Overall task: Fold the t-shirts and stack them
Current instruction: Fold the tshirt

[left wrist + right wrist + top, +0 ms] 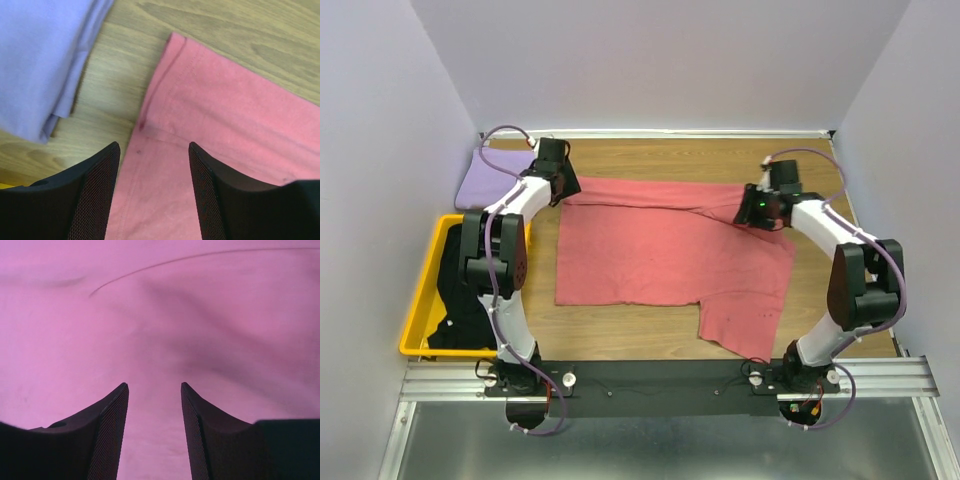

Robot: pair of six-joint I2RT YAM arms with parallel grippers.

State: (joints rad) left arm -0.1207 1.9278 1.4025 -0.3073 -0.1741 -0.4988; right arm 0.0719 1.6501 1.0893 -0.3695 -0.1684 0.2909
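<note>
The salmon-pink t-shirt lies spread flat across the middle of the table. The folded lavender-purple t-shirt sits at the far left corner. Black t-shirts lie in the yellow bin. My left gripper is open over the pink shirt's far left corner, with cloth between the fingers and the lavender shirt to its left. My right gripper is open low over the pink shirt's far right part; its wrist view is filled with pink cloth.
The yellow plastic bin stands at the left edge of the table. White walls close the back and sides. Bare wood shows beyond the pink shirt and along the near edge.
</note>
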